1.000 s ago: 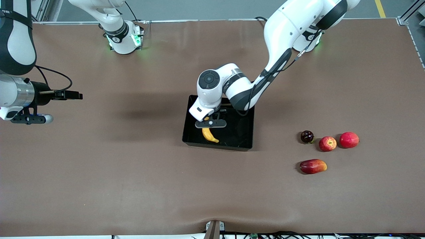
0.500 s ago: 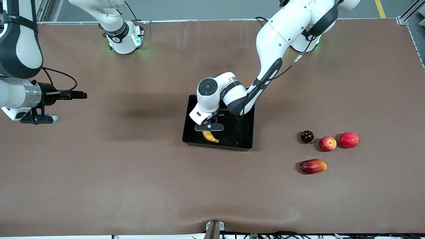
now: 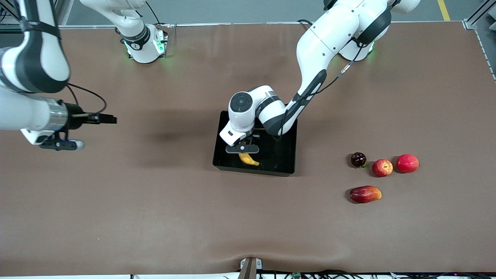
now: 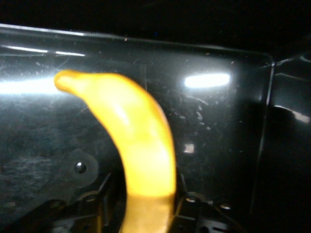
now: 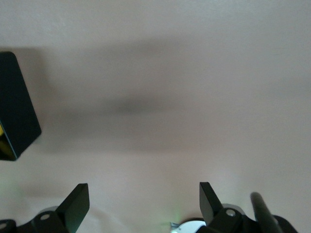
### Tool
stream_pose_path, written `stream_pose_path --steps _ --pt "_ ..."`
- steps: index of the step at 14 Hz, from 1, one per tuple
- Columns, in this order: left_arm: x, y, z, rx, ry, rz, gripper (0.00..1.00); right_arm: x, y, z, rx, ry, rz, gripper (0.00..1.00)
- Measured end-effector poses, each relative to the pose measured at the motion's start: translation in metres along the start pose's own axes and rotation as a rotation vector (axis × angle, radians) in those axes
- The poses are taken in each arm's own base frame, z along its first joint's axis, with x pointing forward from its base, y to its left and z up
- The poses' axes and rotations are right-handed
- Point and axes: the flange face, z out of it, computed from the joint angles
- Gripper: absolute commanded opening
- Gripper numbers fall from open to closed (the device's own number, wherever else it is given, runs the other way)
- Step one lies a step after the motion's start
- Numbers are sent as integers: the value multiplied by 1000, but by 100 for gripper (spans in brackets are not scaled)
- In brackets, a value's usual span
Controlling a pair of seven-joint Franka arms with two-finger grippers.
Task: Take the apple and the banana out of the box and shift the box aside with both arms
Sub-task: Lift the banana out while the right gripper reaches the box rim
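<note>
A: Quick status. Apple out yet?

B: Looks like it. The apple [image 3: 382, 167] sits on the table [image 3: 155, 217] toward the left arm's end, between a dark round fruit [image 3: 358, 159] and a bigger red-pink fruit [image 3: 407, 163], w/ a mango [image 3: 365, 194] nearer the front camera. None of them in the box.

A: Banana?

B: Not out. The banana [image 3: 248, 159] lies in the box [image 3: 285, 164], on the floor by the wall closest to the front camera. Left gripper [image 3: 244, 148] is down inside the box right over it. In the left wrist view the banana [image 4: 138, 145] runs up between the fingers [image 4: 92, 206], which sit close on both sides. Whether they're actually clamped on it, can't tell; no lift visible either.

A: Right arm?

B: Right gripper [image 3: 99, 118] hangs over bare table near the edge at the right arm's end, well apart from the box. Fingers [image 5: 75, 206] spread wide, nothing between them. Moving toward the box, I'd say.

A: So what's left?

B: Roughly half, imo. Banana has to come up and out, then both arms must take the box, which sits mid-table, and shift it aside. Box part not begun.
</note>
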Motion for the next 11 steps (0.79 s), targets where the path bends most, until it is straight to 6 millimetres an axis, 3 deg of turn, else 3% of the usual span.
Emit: stream_pose_path --steps 3,5,7,9,11 --pt "12 -3 -18 -5 22 47 0 -5 -25 16 -12 -25 25 100" --pt "23 -8 -41 0 37 47 0 -9 -46 29 -20 -44 -10 100" --pt "32 -10 -74 -3 62 38 0 -14 -73 36 -27 -31 -41 100" --pt "41 -17 -110 6 80 40 0 -16 -81 38 -29 -27 -20 100" --pt "59 -38 -150 15 85 66 0 -17 -100 47 -23 9 27 100"
